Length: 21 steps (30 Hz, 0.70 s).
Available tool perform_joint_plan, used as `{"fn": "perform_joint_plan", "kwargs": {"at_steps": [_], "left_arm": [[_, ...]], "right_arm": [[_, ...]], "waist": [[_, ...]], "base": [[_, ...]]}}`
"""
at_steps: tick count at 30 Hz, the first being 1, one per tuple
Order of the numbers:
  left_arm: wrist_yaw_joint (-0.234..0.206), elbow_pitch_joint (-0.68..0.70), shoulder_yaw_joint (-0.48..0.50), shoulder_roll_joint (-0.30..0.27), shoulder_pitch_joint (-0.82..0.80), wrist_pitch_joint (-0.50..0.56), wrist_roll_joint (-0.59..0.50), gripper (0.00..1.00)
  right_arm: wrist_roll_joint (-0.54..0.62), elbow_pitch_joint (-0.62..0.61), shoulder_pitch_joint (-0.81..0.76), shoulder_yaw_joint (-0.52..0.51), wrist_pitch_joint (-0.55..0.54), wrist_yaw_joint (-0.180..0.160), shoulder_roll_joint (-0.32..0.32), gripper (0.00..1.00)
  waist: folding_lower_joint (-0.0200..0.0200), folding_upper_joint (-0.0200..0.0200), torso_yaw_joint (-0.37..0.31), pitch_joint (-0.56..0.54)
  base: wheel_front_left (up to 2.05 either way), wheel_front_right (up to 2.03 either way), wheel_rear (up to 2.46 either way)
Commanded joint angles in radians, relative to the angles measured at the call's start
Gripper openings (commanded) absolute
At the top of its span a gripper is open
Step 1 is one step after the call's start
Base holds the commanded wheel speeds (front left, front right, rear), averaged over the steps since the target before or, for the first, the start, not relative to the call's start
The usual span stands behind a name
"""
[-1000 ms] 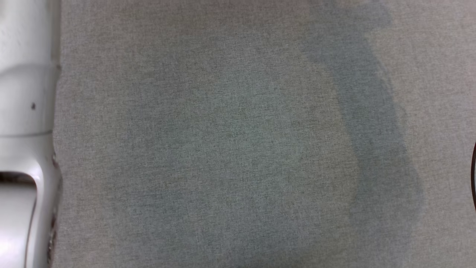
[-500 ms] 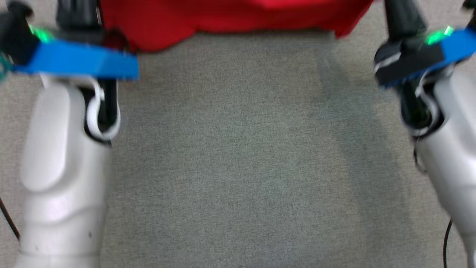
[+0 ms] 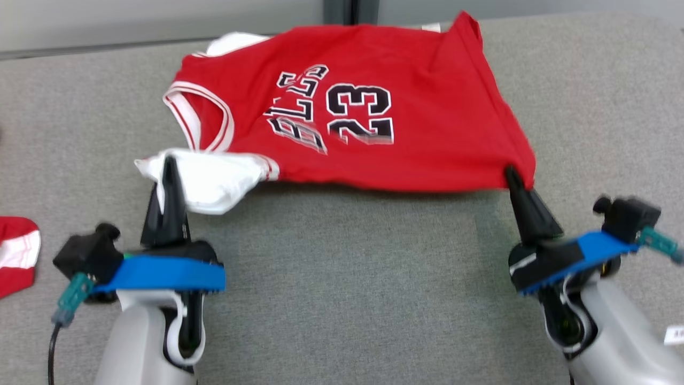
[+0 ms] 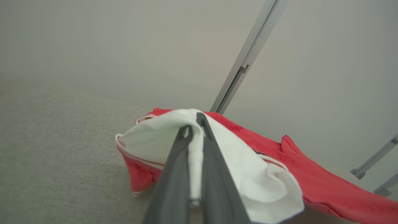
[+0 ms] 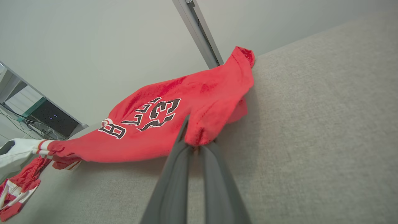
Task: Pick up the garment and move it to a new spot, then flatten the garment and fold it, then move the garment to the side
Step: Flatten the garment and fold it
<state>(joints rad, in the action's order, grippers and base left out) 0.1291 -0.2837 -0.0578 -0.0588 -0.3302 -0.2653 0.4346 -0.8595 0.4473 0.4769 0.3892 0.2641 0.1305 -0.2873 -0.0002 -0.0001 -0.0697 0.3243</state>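
- Red jersey (image 3: 347, 112), printed with 23, lies spread toward 12 o'clock on the grey cloth-covered table (image 3: 347, 299). Its near edge is lifted and stretched between the two claws.
- Left claw (image 3: 170, 171), at 8 o'clock in the head view, is clenched on the jersey's bunched white sleeve. The left wrist view shows the white cloth pinched between the fingers (image 4: 174, 161).
- Right claw (image 3: 514, 179), at 4 o'clock, is clenched on the red corner at the opposite end of that edge.
- Judged step: carrying or dragging the garment to its new spot before flattening.
- To do it well, draw both claws toward 6 o'clock at the same pace and height, holding them wide apart so the edge between them stays tight and the far part slides without creasing.
- The bunched white sleeve will likely need laying out flat, or the fold will come out lumpy.
- Count: one jersey in hand, two claws gripping it, one other red-and-white cloth (image 3: 16, 251) at 9 o'clock, well apart, and one metal post (image 3: 350, 10) at 12 o'clock.
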Motion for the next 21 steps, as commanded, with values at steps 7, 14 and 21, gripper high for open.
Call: {"fn": "perform_joint_plan", "kwargs": {"at_steps": [7, 14, 21], "left_arm": [[0.000, 0.009, 0.003, 0.008, 0.185, 0.002, 0.032, 0.00], [-0.029, 0.031, -0.021, 0.008, 0.332, 0.002, 0.065, 0.00], [-0.043, 0.062, -0.042, 0.008, 0.429, 0.001, 0.066, 0.00]], "right_arm": [[-0.001, -0.021, -0.208, -0.003, 0.000, 0.000, 0.005, 0.00], [0.018, -0.038, -0.332, -0.032, 0.000, 0.000, 0.006, 0.00], [0.039, -0.079, -0.449, -0.047, 0.000, 0.000, -0.008, 0.00]], "waist": [[0.0002, 0.0001, 0.012, -0.083], [0.0002, 0.0001, 0.018, -0.135], [0.0002, 0.0001, 0.030, -0.174]], "base": [[0.00, 0.00, 0.00], [0.00, 0.00, 0.00], [0.00, 0.00, 0.00]]}}
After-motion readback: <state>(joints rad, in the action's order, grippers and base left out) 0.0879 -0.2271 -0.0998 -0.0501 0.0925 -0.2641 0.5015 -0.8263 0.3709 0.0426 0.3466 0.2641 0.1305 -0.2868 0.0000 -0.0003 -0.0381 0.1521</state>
